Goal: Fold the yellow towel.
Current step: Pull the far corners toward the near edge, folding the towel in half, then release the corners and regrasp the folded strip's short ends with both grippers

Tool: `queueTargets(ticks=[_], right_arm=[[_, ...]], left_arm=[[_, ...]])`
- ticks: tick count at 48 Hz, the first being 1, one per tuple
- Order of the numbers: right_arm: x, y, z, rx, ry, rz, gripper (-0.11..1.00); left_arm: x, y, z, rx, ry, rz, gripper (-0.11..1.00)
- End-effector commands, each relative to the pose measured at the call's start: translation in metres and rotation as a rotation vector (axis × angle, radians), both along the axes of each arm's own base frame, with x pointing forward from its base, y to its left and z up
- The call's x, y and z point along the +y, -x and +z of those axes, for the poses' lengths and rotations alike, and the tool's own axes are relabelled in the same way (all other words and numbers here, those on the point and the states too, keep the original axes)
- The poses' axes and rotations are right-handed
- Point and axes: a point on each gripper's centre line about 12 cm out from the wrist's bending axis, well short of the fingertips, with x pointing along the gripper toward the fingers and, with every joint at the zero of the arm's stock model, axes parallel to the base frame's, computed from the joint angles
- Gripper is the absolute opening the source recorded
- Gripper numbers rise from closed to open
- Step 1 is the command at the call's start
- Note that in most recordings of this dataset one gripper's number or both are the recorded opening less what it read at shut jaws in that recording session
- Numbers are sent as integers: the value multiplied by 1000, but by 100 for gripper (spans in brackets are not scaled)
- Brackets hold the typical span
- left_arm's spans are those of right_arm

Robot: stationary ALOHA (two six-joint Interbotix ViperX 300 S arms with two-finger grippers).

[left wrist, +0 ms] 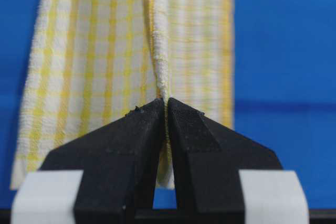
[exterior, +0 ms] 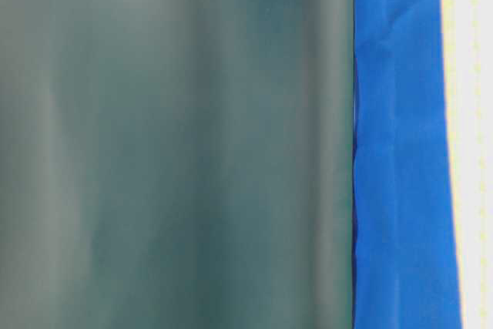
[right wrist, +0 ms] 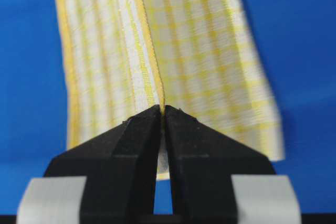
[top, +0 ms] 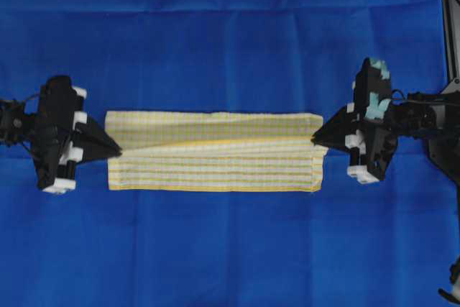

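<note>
The left gripper pinches one short end of the yellow towel; the right gripper pinches the other. The towel lies folded lengthwise mid-way across the blue cloth.

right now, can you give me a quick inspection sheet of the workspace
surface: blue cloth covers the whole table, with faint creases.
job's things: yellow towel lies as a long strip between the arms, one layer folded over along its length.
clutter: nothing seen.
grippers: left hand is shut on the towel's edge at one short end; right hand is shut on the edge at the other end.
cables: thin black wires run along the right arm; none lie on the cloth.
surroundings: dark frame at the overhead view's right edge; the table-level view is mostly blocked by a blurred grey-green surface.
</note>
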Motion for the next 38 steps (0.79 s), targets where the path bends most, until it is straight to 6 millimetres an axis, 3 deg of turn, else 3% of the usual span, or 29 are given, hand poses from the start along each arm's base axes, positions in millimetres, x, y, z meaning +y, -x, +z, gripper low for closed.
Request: queueTargets(ticks=[1, 26, 30, 34, 38], right_arm=[[8, -6, 5, -17, -10, 19, 3], [28, -13, 2, 1, -8, 92, 3], [31, -14, 2, 3, -8, 100, 3], [32, -15, 1, 9, -8, 104, 5], [33, -16, 1, 15, -9, 108, 23]], left_arm=[[-9, -8, 5, -19, 9, -23, 3], [-12, -17, -4, 15, 4, -28, 5], [-12, -17, -4, 15, 4, -28, 21], [-12, -17, -3, 12, 5, -28, 47], [-12, -17, -1, 11, 1, -32, 71]])
